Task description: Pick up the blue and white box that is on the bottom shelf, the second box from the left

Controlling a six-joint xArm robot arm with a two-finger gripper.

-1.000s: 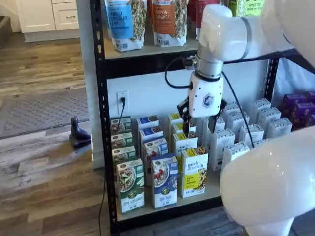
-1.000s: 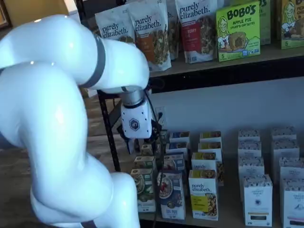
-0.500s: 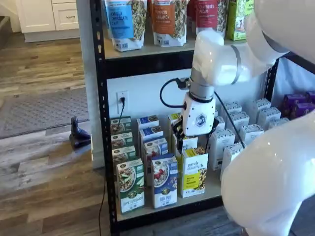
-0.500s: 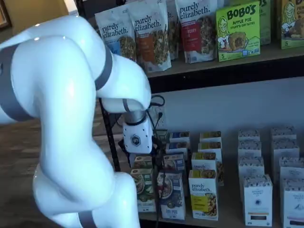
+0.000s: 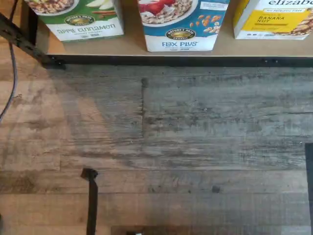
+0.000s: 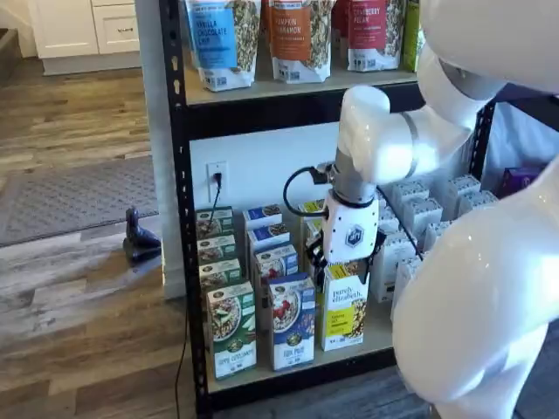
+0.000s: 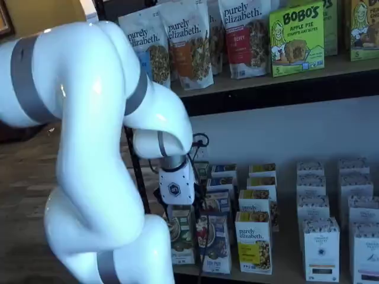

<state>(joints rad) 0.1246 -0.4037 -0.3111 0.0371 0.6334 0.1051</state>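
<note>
One white arm [image 6: 472, 305] fills the lower right of the frame nearest the camera, and its gripper [image 6: 342, 260] hangs at centre frame in a shelf view, in front of the top of the yellow carton [image 6: 345, 305]. Its black fingers are largely masked by the white body, but they stand spread wide with nothing between them. Just beyond, the blue and white box [image 6: 292, 321] stands upright at the front edge of the bottom shelf [image 6: 297, 371], lower centre of the frame. It sits between the green-and-white carton [image 6: 231, 329] on its left and the yellow carton on its right, close to both. More blue cartons [image 6: 272, 262] queue behind it toward the white back wall, where a wall outlet [image 6: 217, 175] shows at centre left. As a slim cardboard carton it is probably light and fairly stiff, with a smooth printed skin that may slip and panels that may dent under hard pressure. The narrow side faces near the top look the best hold, though the neighbours leave little room for fingers. The wrist view shows the box's lower front [image 5: 181, 22] with its "FLAX PLUS" lettering, the shelf's black rail [image 5: 195, 61] and the plank floor [image 5: 195, 137] before it. Only the shelf views show the arm and the rows behind; in one of them the box [image 7: 213, 242] is partly hidden by the arm.
</note>
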